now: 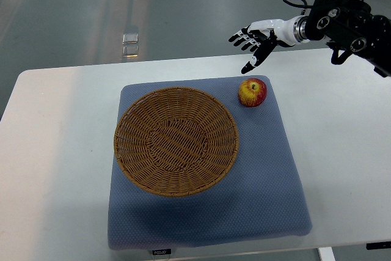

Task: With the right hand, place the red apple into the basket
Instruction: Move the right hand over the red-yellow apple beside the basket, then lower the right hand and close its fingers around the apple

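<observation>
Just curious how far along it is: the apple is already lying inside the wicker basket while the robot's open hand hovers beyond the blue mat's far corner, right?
Not quite. The top view shows the red apple on the blue mat, just outside the basket rim. The right hand does hover open beyond that far corner.

right robot hand (252,41) spread beyond red apple (252,92), basket (176,141) beside

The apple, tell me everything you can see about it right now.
The apple is red with yellow patches, round and whole, with its stem dimple facing up. It sits on the blue mat near the mat's far right corner, just beside the wicker basket and outside it. It does not touch the rim. The right hand hovers beyond it with fingers spread, not touching it.
</observation>
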You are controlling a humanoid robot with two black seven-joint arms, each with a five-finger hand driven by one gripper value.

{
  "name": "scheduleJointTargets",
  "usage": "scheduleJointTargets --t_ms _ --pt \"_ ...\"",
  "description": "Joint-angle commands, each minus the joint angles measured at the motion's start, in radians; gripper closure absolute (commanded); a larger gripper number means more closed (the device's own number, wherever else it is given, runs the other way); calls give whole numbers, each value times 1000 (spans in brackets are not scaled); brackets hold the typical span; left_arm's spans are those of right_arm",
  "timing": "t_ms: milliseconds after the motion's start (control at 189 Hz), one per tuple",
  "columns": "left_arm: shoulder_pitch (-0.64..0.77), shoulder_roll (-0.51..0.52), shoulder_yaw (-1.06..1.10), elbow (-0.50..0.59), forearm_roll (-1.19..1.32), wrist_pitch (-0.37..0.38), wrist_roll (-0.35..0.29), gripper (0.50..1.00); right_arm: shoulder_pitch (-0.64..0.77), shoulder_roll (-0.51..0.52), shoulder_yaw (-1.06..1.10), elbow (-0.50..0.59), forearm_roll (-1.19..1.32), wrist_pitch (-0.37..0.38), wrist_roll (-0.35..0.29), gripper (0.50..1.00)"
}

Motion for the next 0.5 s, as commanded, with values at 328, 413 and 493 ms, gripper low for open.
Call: scheduleJointTargets --t_ms 328,413,493 --pt "-1 0 -2 3 -1 0 0 500 -68 126 -237 -21 -121 -121 0 579" --pt "1 0 0 3 -1 0 0 500 -87 126 -237 -31 -122 -139 0 581" --pt "1 0 0 3 -1 0 0 500 -90 126 -239 -31 -122 -150 0 581"
